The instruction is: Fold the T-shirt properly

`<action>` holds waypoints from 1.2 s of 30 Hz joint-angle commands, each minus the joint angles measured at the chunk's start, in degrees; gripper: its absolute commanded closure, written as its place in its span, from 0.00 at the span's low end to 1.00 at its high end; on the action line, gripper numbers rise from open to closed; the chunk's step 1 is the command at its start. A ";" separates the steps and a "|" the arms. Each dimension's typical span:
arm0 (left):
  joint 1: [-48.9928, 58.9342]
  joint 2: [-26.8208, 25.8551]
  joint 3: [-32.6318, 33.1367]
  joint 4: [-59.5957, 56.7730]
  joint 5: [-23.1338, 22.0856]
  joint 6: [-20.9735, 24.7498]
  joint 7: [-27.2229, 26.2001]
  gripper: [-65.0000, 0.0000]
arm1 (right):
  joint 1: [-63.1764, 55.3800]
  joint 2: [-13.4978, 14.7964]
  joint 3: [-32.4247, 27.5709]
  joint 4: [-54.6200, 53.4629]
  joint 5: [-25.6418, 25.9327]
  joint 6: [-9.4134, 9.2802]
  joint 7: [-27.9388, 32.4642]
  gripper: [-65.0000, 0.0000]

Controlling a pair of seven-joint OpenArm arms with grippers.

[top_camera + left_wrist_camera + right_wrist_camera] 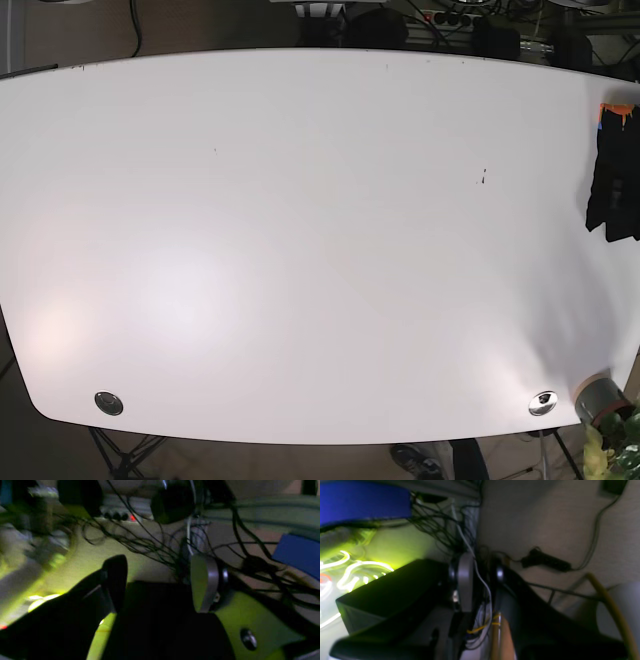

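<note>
In the base view the white table (300, 250) is bare, and no spread T-shirt shows on it. A small dark cloth (612, 190) with an orange bit at its top lies at the table's right edge; I cannot tell if it is the T-shirt. Neither gripper shows in the base view. In the left wrist view my left gripper (160, 582) is open and empty, hanging over a floor full of cables. In the right wrist view my right gripper (482, 582) is empty, its jaws a narrow gap apart, also over cables.
A tangle of black cables (175, 545) and a power strip (120, 516) lie below the left gripper. A blue object (362, 502) and a plug (545, 561) lie near the right gripper. A grey cylinder with green parts (600, 400) stands at the table's front right corner.
</note>
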 commanded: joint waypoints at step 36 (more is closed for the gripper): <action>-37.18 -4.72 6.52 -52.41 0.29 5.74 -7.49 0.44 | 32.92 -2.06 -9.01 -35.99 0.22 0.30 0.49 0.83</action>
